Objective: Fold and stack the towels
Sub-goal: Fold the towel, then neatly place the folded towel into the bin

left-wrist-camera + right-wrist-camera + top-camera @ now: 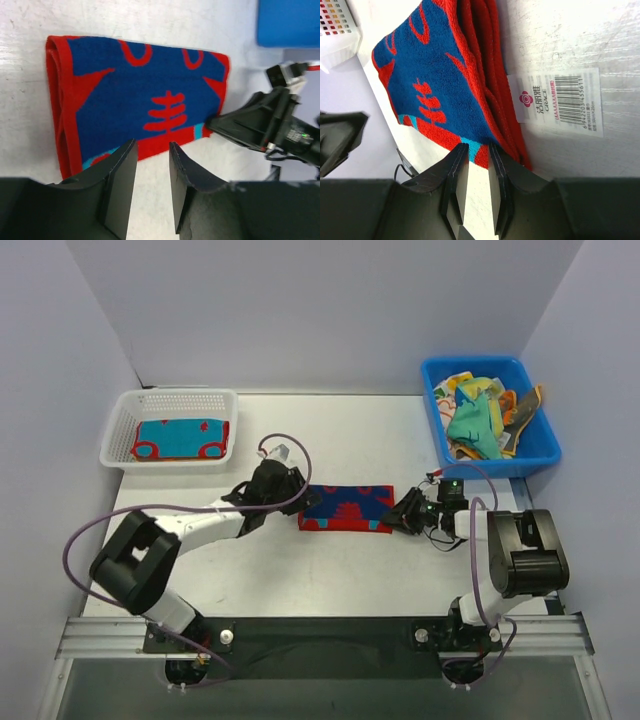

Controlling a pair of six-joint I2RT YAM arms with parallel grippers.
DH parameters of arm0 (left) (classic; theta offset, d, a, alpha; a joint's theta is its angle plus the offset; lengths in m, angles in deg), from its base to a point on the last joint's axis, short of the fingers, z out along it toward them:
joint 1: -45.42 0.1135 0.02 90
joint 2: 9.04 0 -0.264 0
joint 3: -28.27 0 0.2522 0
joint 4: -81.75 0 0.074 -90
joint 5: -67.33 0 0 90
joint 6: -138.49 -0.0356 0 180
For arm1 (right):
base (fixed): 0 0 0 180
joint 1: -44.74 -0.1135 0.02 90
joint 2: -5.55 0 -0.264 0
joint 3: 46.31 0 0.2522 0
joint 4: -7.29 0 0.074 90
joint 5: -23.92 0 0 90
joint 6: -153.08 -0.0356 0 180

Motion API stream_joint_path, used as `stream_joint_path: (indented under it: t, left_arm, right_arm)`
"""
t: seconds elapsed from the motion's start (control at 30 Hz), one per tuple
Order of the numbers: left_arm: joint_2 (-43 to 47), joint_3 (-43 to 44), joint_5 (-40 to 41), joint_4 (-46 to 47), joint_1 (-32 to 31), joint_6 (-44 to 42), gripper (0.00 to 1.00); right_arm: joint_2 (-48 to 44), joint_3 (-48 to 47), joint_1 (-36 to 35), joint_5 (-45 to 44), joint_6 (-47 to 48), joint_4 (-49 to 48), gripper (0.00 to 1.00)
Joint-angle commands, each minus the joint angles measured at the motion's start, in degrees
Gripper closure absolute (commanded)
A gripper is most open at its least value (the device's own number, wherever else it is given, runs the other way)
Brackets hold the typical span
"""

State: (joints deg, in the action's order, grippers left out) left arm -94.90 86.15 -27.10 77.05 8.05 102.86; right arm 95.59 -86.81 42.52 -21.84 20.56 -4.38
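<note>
A red-and-blue patterned towel [347, 507] lies folded into a long strip at the table's middle. It also shows in the left wrist view [135, 95] and the right wrist view [435, 80]. My left gripper [298, 492] is above its left end, and the jaws [152, 150] stand a little apart with only bare table between them. My right gripper [402, 515] is at the towel's right end. Its jaws [479, 150] are narrowly apart, with the towel's corner held between the tips. A white barcode label [555, 100] sticks out from the towel.
A white mesh basket [125, 405] at the back left holds a folded teal-and-red towel [180, 438]. A blue bin [535, 445] at the back right holds several crumpled towels [480, 420]. Grey walls stand on three sides.
</note>
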Motion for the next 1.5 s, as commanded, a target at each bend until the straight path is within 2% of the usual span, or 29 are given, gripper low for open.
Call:
stream_joint_path:
  t: [0.0, 0.13, 0.23, 0.37, 0.47, 0.57, 0.6, 0.67, 0.77, 0.8, 0.83, 0.87, 0.93, 0.97, 1.03, 1.07, 1.1, 1.2, 1.33, 1.47]
  left_arm:
    - [-7.0, 2.4, 1.7, -1.1, 0.1, -2.0, 0.58]
    - [-8.0, -4.5, 2.7, 0.9, 0.3, -0.1, 0.65]
    - [-6.6, -9.6, 2.9, 1.5, 1.1, 0.9, 0.66]
    - [-3.4, -14.0, 2.7, 2.0, 0.5, 3.5, 0.66]
    - [2.3, -16.5, 3.4, 1.8, -0.3, 5.5, 0.64]
    - [9.0, -16.3, 6.0, -1.2, -2.3, 5.6, 0.57]
    - [10.6, -15.0, 6.7, -2.6, -2.6, 5.3, 0.50]
    - [15.8, -13.3, 9.1, -6.9, -3.2, 3.2, 0.43]
    - [22.2, -9.1, 14.2, -15.7, -2.7, 0.5, 0.25]
    - [23.5, -7.7, 15.6, -17.8, -2.4, -0.7, 0.22]
    - [24.3, -4.9, 16.5, -22.1, -1.8, -2.1, 0.15]
    - [25.3, -3.3, 17.3, -24.5, 0.4, -5.2, 0.12]
    - [25.7, -1.1, 16.5, -30.6, 4.3, -7.9, 0.06]
    - [25.7, 0.2, 13.5, -31.9, 9.1, -10.6, 0.05]
    - [25.7, 0.5, 10.3, -35.1, 14.9, -13.1, 0.03]
    - [25.5, 0.4, 6.7, -35.8, 17.6, -15.8, 0.03]
    - [25.3, 0.4, 4.9, -36.6, 23.3, -17.1, 0.03]
    - [24.3, 0.3, -1.0, -40.0, 31.6, -22.4, 0.03]
    - [25.2, -1.6, -2.0, -40.3, 35.7, -26.5, 0.03]
    - [25.7, -3.7, -1.8, -39.5, 35.9, -27.2, 0.03]
  right_arm:
    - [1.5, -1.2, 0.3, -1.3, 2.4, 4.9, 0.76]
    - [0.9, -3.0, 0.3, -3.3, 4.7, 9.1, 0.76]
    - [1.5, -5.1, 0.4, -5.0, 6.0, 11.9, 0.77]
    - [3.1, -8.0, 0.3, -6.5, 8.2, 14.5, 0.77]
    - [3.0, -10.3, 0.0, -7.3, 11.1, 17.2, 0.77]
    - [0.6, -13.3, -1.6, -8.4, 14.1, 21.4, 0.77]
    - [-0.5, -14.1, -2.3, -8.7, 16.6, 22.6, 0.76]
    - [-4.9, -16.3, -6.3, -12.5, 18.7, 25.2, 0.75]
    - [-9.9, -19.6, -12.8, -18.0, 23.4, 29.4, 0.59]
    - [-10.8, -20.3, -14.6, -19.3, 24.1, 29.9, 0.49]
    - [-11.7, -20.9, -16.2, -20.4, 26.4, 30.8, 0.45]
    - [-13.1, -22.4, -20.3, -23.8, 27.5, 31.4, 0.39]
    - [-13.6, -23.8, -24.8, -27.3, 30.2, 32.9, 0.35]
    - [-13.4, -25.4, -30.2, -30.2, 33.0, 33.3, 0.33]
    - [-12.1, -27.4, -35.6, -33.1, 35.6, 34.6, 0.33]
    - [-9.8, -28.3, -38.0, -34.2, 38.2, 34.9, 0.33]
    - [-8.5, -30.4, -42.8, -37.4, 39.3, 35.4, 0.33]
    - [-1.4, -35.1, -49.5, -41.8, 41.7, 37.2, 0.33]
    - [7.0, -40.7, -54.3, -45.5, 42.0, 38.3, 0.34]
    - [15.2, -45.6, -56.8, -47.8, 43.6, 40.5, 0.35]
